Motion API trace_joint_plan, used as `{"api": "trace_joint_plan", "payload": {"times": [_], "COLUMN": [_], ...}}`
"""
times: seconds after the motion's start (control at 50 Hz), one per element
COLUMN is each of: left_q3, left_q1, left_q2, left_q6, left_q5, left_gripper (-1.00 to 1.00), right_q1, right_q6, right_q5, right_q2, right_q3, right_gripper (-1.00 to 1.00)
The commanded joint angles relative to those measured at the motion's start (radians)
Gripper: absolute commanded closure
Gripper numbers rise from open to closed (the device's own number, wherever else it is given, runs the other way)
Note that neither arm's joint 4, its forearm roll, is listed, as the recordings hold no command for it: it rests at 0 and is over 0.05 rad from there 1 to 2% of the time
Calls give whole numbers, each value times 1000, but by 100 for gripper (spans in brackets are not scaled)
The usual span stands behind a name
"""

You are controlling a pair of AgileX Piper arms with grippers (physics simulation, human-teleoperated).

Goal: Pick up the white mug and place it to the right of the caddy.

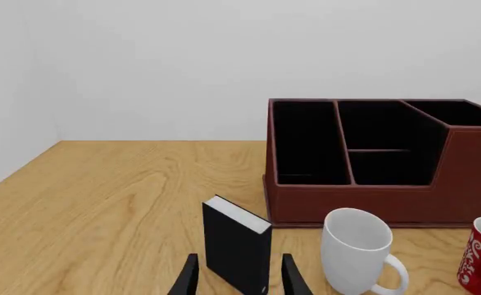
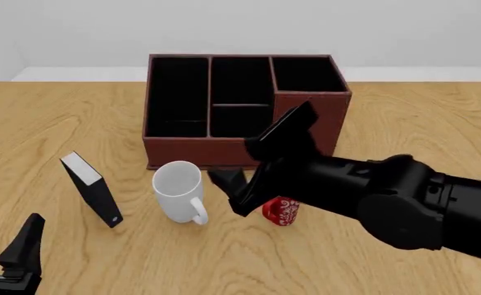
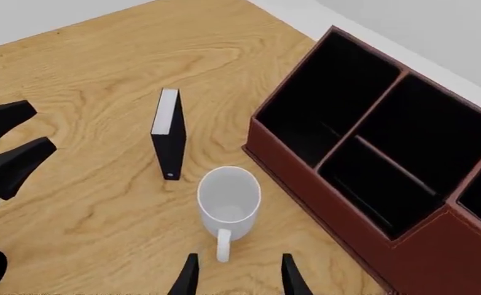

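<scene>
The white mug stands upright on the wooden table just in front of the caddy, its handle turned toward the near side. In the right wrist view the white mug sits just ahead of my right gripper, the handle in line with the gap between the open fingers, not touched. From the front, my right gripper hovers just right of the mug, open and empty. My left gripper is low at the near left corner, open, also seen as left gripper.
A small black-and-white book-like box stands left of the mug, right before the left fingers. A red patterned mug sits to the mug's right, partly under my right arm. The table is bare wood right of the caddy.
</scene>
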Motion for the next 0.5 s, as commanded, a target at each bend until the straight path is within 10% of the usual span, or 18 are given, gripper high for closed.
{"api": "trace_joint_plan", "payload": {"times": [0.02,0.5], "left_q3": [0,0], "left_q1": [0,0], "left_q2": [0,0], "left_q6": [0,0], "left_q5": [0,0], "left_gripper": [-100,-100], "right_q1": [12,23], "right_q6": [5,63], "right_q5": [-20,-100], "right_q2": [32,127], "right_q3": [7,9], "right_gripper": [-100,-100]}}
